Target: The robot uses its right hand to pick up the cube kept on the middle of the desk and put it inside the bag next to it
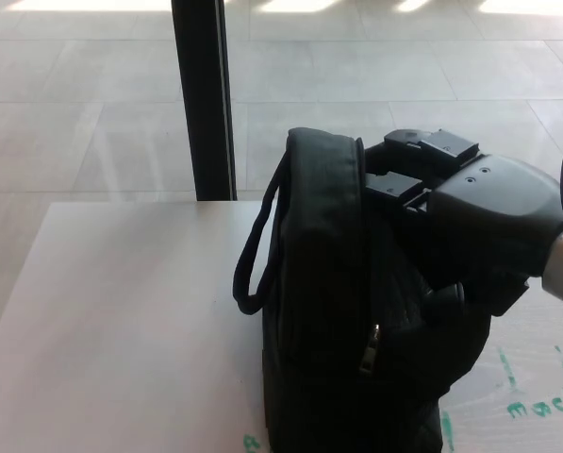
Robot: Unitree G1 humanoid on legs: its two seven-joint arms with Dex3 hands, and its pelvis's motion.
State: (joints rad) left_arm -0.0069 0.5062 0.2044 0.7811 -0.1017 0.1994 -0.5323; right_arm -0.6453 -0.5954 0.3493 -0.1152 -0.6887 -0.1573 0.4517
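Tabletop [121,311]: pale, bare apart from the bag and some green marker scrawl at the 5 o'clock corner. Bag [328,311]: black, soft-sided, standing upright at about 4 o'clock from frame centre, carry loop hanging off its 9 o'clock side, zip pull dangling on the front face, mouth opening toward 3 o'clock. Right robot hand [470,222]: sunk into that mouth from 3 o'clock, knuckles and wrist housing showing above the rim, fingers buried in the fabric, so I cannot tell how far apart they are or whether they hold anything. Cube: not visible; probably down inside the bag under the hand, unconfirmed. Step in hand, as judged: release. Let go low inside, then withdraw straight back toward 3 o'clock without snagging the rim, since the bag looks easy to tip. Left robot hand is out of frame.
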